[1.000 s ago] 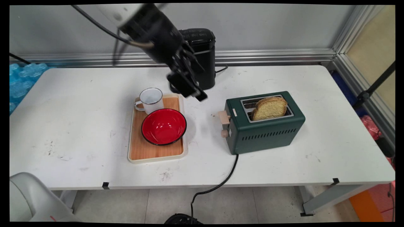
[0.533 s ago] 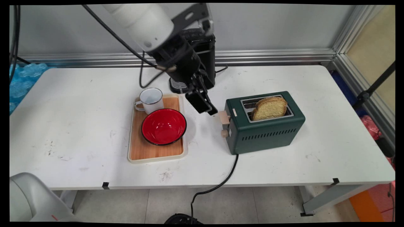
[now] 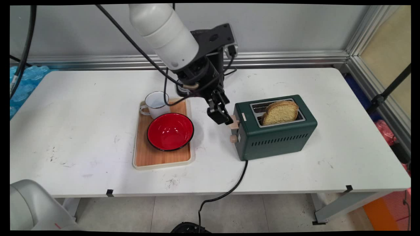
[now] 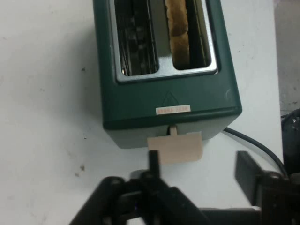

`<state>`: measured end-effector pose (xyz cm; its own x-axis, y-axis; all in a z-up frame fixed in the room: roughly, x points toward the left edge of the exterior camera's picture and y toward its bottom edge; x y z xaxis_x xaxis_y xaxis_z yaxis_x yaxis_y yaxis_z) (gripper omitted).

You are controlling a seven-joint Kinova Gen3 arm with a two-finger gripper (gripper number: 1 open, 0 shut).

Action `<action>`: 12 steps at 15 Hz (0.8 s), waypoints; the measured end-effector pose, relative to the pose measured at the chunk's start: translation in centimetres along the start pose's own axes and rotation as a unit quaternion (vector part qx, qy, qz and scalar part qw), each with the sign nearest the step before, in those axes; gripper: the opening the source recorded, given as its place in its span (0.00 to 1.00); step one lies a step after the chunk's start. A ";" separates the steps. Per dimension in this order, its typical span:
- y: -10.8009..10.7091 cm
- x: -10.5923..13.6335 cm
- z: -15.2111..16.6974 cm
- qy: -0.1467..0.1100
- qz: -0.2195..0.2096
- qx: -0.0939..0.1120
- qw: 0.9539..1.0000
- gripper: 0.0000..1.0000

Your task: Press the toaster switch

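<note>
Black two-finger end effector point(image 4: 199, 171): fingers spread wide apart, gripping nothing; positioned at the beige lever tab point(image 4: 175, 148) on the end face of the dark green two-slot toaster point(image 3: 275, 126), one finger point(image 4: 153, 162) just before the tab's edge, the other well clear to its side; contact cannot be told. Toaster: on the white bench point(image 3: 65, 131), a slice of brown bread point(image 3: 280, 112) upright in one slot, the other slot bare. Beside it: wooden tray point(image 3: 162, 157) with cream rim, carrying a red bowl point(image 3: 170, 131) and a white enamel mug point(image 3: 157, 103).
</note>
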<state>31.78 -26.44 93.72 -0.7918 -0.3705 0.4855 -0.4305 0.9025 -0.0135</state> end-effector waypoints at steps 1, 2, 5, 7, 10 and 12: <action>0.0 0.1 0.3 -0.001 0.001 0.001 1.000 0.00; 0.0 0.1 0.5 -0.002 0.002 0.002 1.000 0.00; -0.2 0.2 1.3 -0.007 0.001 0.008 1.000 0.00; -0.3 0.3 1.9 -0.010 0.000 0.011 1.000 0.00; -0.3 0.3 2.8 -0.016 -0.003 0.013 1.000 0.00; -0.2 0.3 3.3 -0.019 -0.004 0.013 1.000 0.00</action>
<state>30.23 -27.44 90.99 -0.8042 -0.3858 0.4521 -0.4473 0.8937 -0.0331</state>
